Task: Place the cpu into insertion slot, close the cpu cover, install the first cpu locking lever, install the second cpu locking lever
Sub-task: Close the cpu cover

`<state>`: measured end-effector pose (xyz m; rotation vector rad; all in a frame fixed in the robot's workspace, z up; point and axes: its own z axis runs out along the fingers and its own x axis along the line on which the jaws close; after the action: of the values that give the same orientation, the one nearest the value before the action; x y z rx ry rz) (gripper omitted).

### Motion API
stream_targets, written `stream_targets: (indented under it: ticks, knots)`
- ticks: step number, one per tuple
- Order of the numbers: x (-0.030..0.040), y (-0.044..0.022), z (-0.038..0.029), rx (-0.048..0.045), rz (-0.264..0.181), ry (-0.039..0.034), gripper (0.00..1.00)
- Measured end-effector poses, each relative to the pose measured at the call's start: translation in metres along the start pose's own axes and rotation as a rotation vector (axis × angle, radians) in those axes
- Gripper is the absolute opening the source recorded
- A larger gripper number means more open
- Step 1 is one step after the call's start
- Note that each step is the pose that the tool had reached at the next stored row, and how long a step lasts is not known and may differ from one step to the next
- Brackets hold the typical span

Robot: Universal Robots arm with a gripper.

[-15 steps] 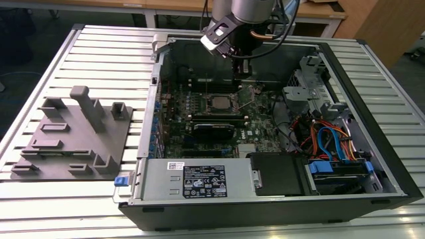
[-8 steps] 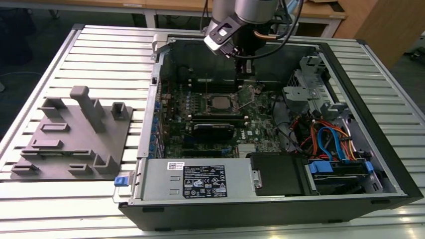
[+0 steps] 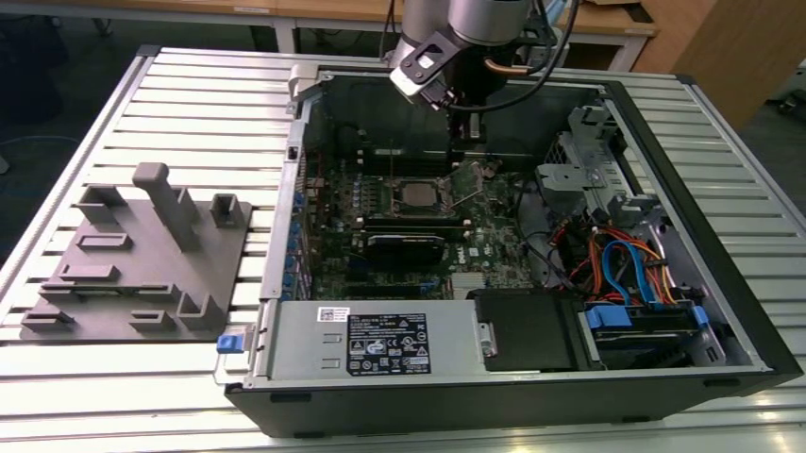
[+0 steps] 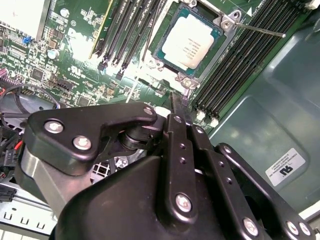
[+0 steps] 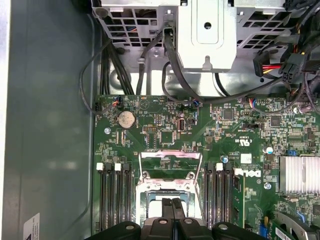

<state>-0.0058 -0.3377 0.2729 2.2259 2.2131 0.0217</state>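
One cpu (image 4: 187,40) seated in insertion slot (image 4: 158,44), cpu cover (image 5: 170,154) raised; gripper (image 4: 176,98) pressed together, tip just beside slot corner.

A: Open computer case (image 3: 504,411) lying on the slatted table (image 3: 189,94), grey fixture block (image 3: 139,260) beside it.
B: Blue and orange cables (image 3: 626,269) bunched inside; labelled silver power supply (image 3: 365,344) along one edge.

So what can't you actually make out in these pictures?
First wrist view: the tool hides part of the insertion slot.
Second wrist view: the tool's own body hides the board beneath it, and the picture's edge cuts off the slot's rim beyond the cpu.
Exterior view: the slot is too small to show whether the cpu sits flat.
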Motion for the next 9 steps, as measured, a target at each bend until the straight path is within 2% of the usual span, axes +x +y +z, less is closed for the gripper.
stream_targets:
  ticks: [9]
  knots:
    - [0.0, 0.0021, 0.0, 0.0, 0.0, 0.0, 0.1]
